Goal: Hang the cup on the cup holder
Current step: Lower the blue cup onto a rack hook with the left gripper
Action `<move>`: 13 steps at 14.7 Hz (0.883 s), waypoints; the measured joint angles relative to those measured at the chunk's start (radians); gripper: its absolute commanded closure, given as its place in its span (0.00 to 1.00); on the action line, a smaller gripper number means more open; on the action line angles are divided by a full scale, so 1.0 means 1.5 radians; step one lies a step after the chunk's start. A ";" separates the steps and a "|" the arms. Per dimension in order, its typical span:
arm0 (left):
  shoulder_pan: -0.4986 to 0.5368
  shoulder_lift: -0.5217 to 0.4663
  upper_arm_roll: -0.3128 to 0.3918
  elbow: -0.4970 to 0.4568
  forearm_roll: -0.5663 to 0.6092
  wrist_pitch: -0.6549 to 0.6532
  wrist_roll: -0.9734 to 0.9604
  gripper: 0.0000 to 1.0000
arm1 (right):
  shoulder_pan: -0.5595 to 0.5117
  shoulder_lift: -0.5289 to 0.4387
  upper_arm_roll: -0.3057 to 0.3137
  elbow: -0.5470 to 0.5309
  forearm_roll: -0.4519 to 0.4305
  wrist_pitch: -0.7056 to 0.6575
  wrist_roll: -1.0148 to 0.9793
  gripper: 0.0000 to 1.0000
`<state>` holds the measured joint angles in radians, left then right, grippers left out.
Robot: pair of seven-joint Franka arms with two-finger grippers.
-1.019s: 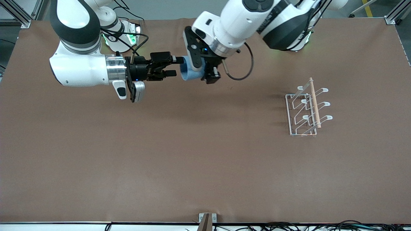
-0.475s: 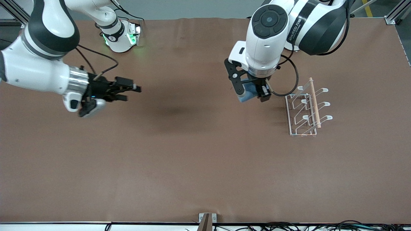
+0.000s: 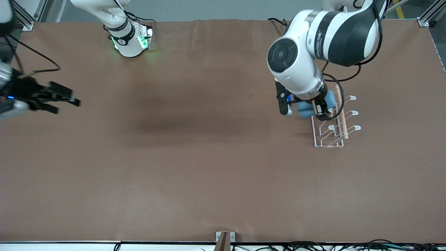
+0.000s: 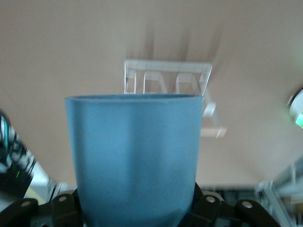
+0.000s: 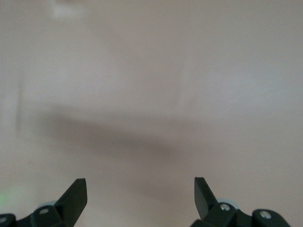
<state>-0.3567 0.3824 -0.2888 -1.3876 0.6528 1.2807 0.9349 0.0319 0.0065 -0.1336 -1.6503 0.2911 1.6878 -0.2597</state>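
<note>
Front view: the left gripper clamps the light-blue cup over the white wire cup holder, which stands toward the left arm's end of the table. The right gripper hangs over the right arm's end.
Left wrist view: the cup fills the jaws, rim toward the rack.
Right wrist view: the fingers are spread wide, empty.

The left gripper holds the blue cup, with the white rack on the brown table.
</note>
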 measured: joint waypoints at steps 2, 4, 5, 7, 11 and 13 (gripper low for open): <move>0.000 0.026 -0.001 -0.034 0.087 -0.003 0.020 0.62 | -0.024 0.001 0.000 0.059 -0.030 -0.036 -0.003 0.00; -0.002 0.052 -0.002 -0.071 0.165 -0.003 0.023 0.64 | -0.039 0.002 0.000 0.103 -0.079 -0.070 -0.003 0.00; -0.004 0.066 -0.002 -0.089 0.206 -0.004 0.024 0.64 | -0.040 0.002 0.001 0.116 -0.104 -0.082 -0.001 0.00; -0.007 0.090 -0.003 -0.125 0.271 -0.004 0.020 0.65 | -0.040 0.001 0.005 0.130 -0.153 -0.115 0.031 0.00; -0.009 0.112 -0.004 -0.163 0.338 -0.005 0.003 0.65 | -0.040 -0.015 0.012 0.136 -0.182 -0.160 0.078 0.00; -0.009 0.125 -0.004 -0.173 0.355 -0.017 -0.015 0.65 | -0.040 -0.022 0.012 0.133 -0.182 -0.174 0.081 0.00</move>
<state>-0.3706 0.5707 -0.2942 -1.6469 1.1854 1.2557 0.9129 -0.0278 -0.0259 -0.1150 -1.4503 0.0175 1.4276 -0.1380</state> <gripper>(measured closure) 0.269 0.000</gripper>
